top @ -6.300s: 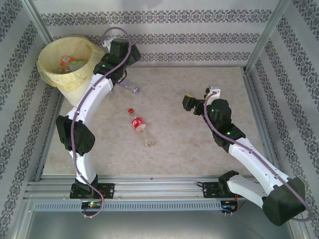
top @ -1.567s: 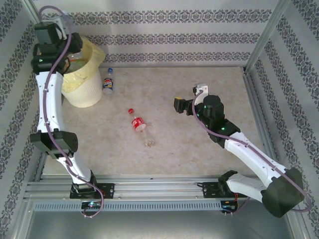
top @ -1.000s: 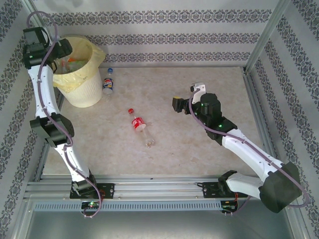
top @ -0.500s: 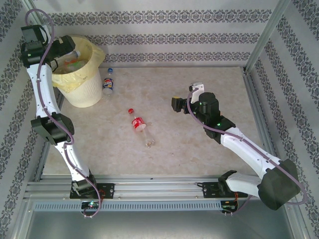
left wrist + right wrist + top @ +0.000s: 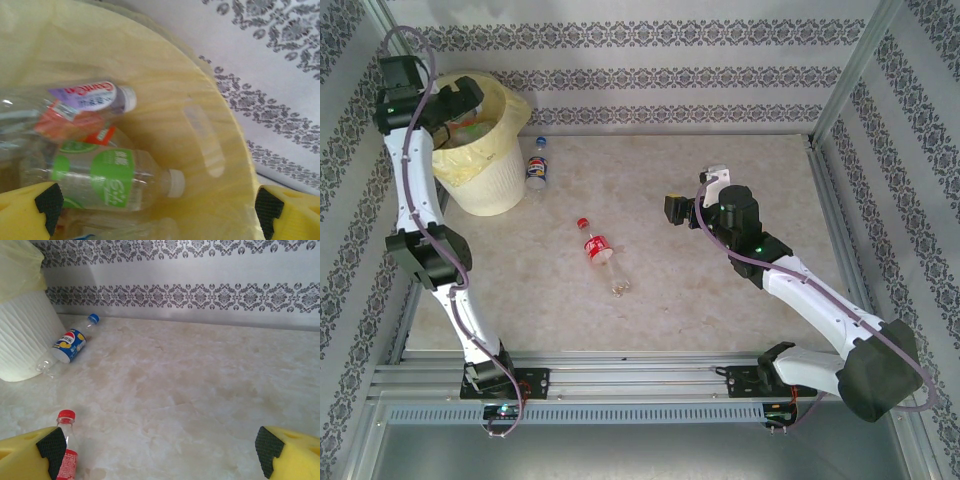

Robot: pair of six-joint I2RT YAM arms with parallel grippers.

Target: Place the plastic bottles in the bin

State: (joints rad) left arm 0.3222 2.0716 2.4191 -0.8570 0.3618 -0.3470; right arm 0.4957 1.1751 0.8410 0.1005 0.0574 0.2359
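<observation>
The bin is a white ribbed bucket with a pale yellow bag over its rim, at the table's far left corner. My left gripper hangs open above its mouth. In the left wrist view, a green-labelled bottle, a purple-and-white-labelled one and an orange-labelled one lie inside below the open left gripper. A blue-labelled bottle lies on the table against the bin. A red-capped, red-labelled bottle lies mid-table. My right gripper is open over the table, right of that bottle.
The right wrist view takes in the bin's white wall, the blue-labelled bottle and the red-capped bottle at lower left. Patterned walls close the table on three sides. A metal rail runs along the near edge.
My left arm has moved left to the bin and in the last second shifted right over its mouth. My right gripper has edged slightly left. Both table bottles lie still.
</observation>
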